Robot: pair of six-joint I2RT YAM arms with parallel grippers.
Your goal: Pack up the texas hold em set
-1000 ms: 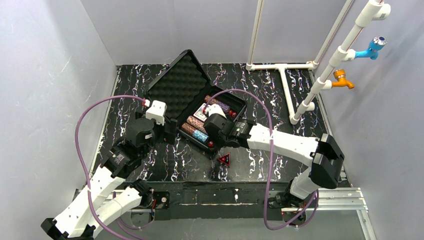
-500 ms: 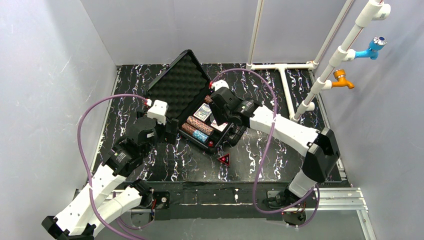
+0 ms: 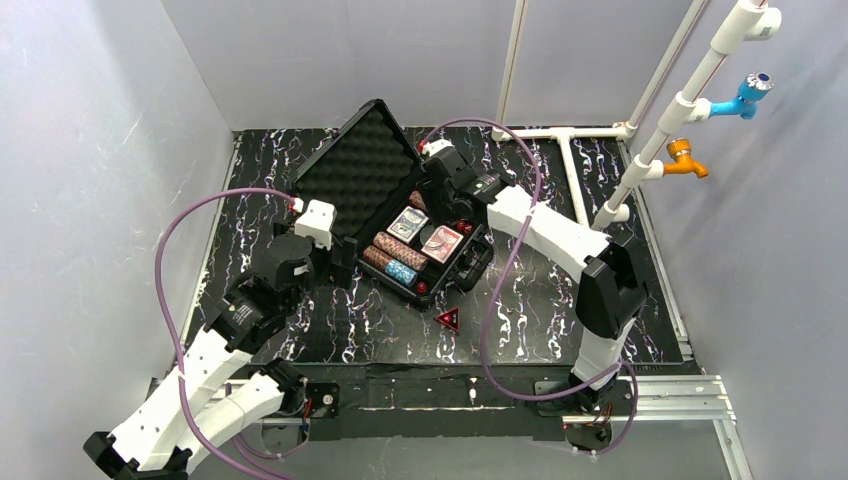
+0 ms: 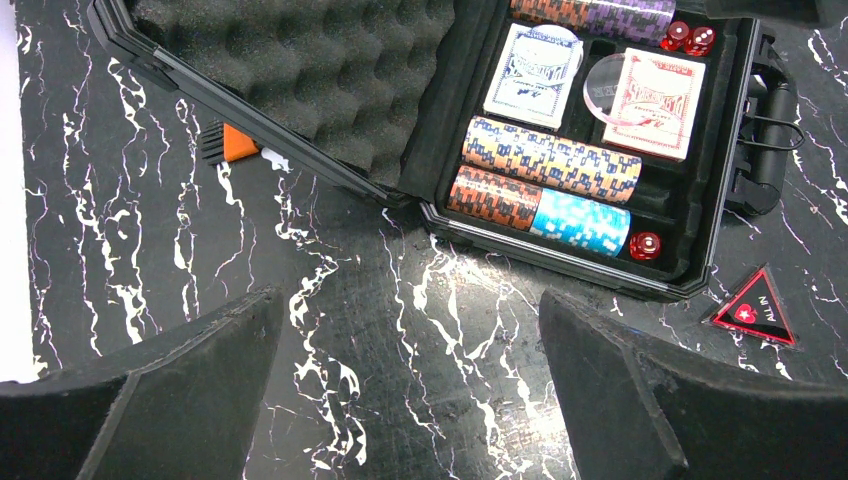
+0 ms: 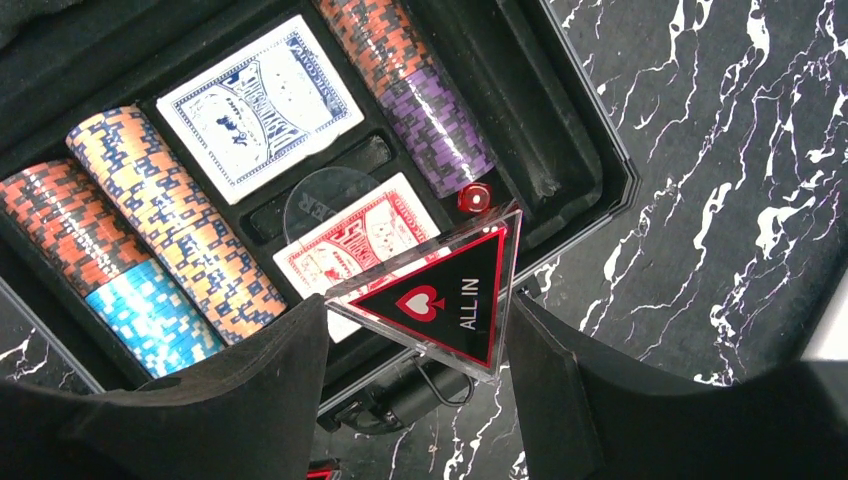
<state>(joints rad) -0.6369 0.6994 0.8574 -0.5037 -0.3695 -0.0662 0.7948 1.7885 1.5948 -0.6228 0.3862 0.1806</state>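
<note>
We find the black case open at the centre of the top view, its foam-lined lid tilted toward the upper left. The tray holds chip rolls, a blue deck, a red deck and red dice. The right gripper, jaws part-way apart, clamps an "ALL IN" triangular marker above the tray's right edge. The left gripper is spread wide and empty over bare table beside the case. A second marker lies just beside the case's lower corner.

My top camera looks down from high behind the arms; both wrist cameras hang close, sharing the open case.
</note>
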